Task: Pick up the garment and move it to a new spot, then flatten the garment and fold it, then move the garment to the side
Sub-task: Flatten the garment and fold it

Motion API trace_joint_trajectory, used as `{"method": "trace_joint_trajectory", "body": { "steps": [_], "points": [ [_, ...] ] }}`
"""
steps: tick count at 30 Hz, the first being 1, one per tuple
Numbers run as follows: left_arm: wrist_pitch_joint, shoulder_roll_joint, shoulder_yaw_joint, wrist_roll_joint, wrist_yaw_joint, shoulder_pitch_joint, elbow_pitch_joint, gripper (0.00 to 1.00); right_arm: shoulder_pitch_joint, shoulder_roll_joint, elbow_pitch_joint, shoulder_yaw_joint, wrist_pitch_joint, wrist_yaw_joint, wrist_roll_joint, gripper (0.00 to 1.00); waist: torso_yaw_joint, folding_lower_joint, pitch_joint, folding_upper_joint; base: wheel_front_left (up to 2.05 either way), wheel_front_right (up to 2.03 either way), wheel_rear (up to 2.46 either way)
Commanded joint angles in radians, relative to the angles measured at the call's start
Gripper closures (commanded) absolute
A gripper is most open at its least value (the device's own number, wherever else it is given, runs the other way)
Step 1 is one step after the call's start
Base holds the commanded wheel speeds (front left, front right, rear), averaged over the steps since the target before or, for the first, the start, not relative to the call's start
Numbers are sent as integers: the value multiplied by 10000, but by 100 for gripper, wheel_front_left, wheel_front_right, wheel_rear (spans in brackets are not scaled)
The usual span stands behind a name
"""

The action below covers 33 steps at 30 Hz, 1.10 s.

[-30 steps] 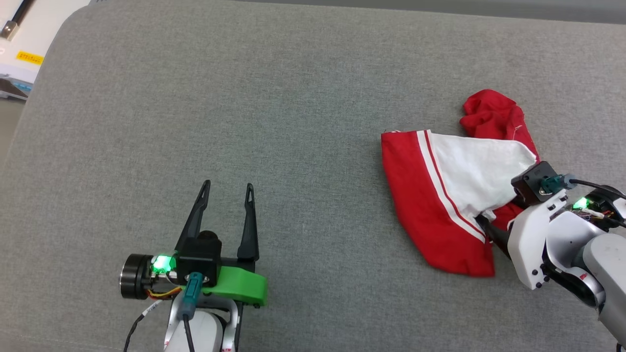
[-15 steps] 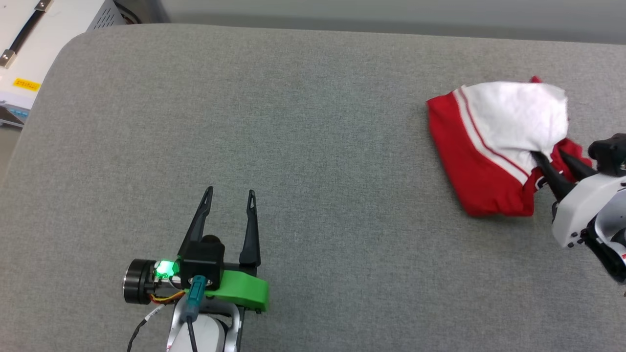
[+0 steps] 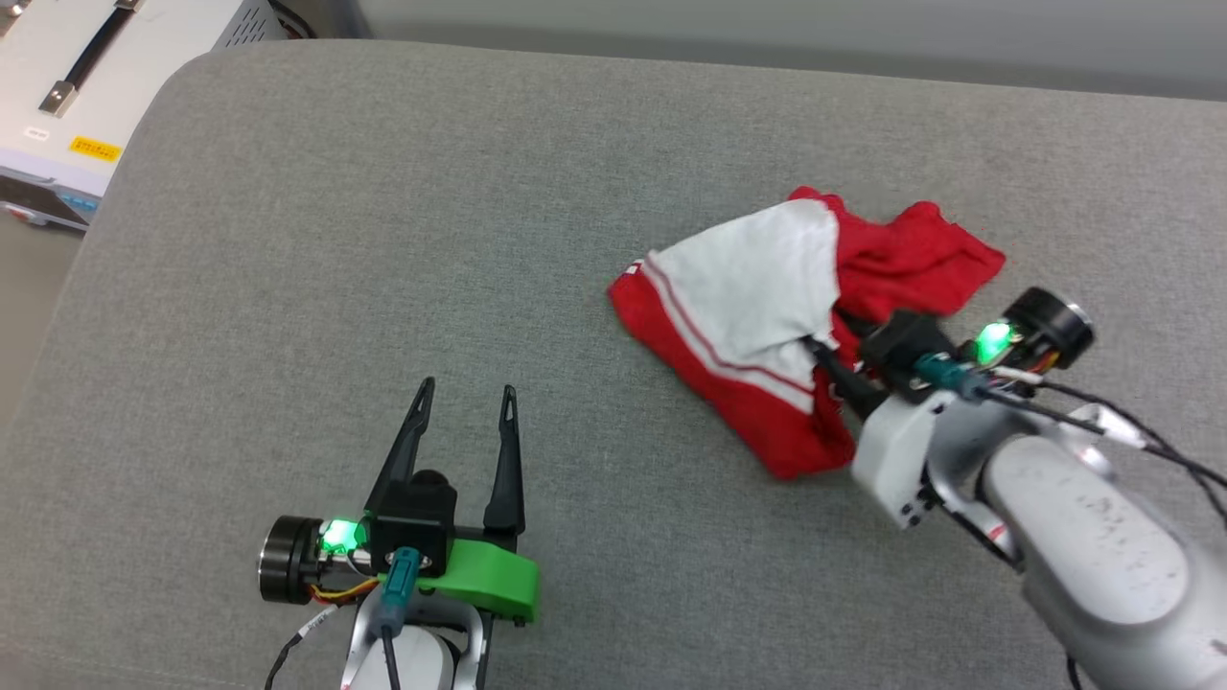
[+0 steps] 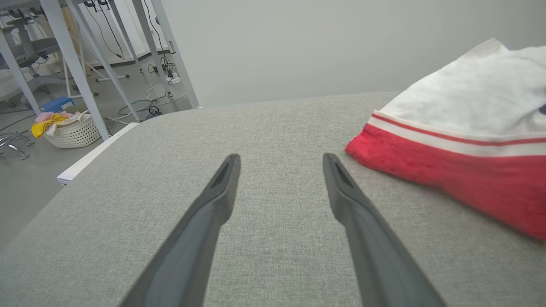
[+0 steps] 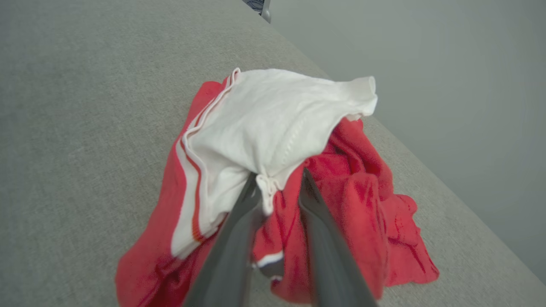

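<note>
Right pincer is clamped on the garment, fingers closed on a bunch where the white sleeve meets the red body. I'd say low and off-centre on purpose: pinch one wad and drag or carry the whole heap to its new spot. From the grip the cloth fans out toward 10 to 1 o'clock in the head view, crumpled, with its far red end on the grey desk, right of centre. Left pincer sits with fingers apart and nothing between them at 7 o'clock, the garment at its 2 o'clock and well apart; likely parked until flattening needs two grips. The right wrist view shows the bite itself: white hem wadded between the fingers, sleeve tented above, and a small dark-and-white patch below the grip that the head view hides. The left wrist view gives the stripe-trimmed edge side-on, plus a laundry basket on the floor at 9 o'clock.
</note>
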Motion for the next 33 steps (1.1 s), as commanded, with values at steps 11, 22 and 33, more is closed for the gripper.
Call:
{"method": "trace_joint_trajectory", "body": {
  "steps": [11, 22, 33],
  "points": [
    [-57, -81, 21, -112, 163, 56, 114, 0, -336, 1401, 1513, 3705, -682, -7, 41, 100, 422, -1, 50, 0, 0, 0, 0],
    [-57, -62, 223, -48, 188, 306, 116, 0, 152, 1695, 1955, 3233, -2427, -7, 236, 0, 62, -1, -331, 0, 0, 0, 0],
    [-57, 115, 415, 50, 205, 619, 22, 0, 1172, 1485, -955, -278, -2762, -7, -489, 0, -242, -1, -874, 0, 0, 0, 0]
  ]
}}
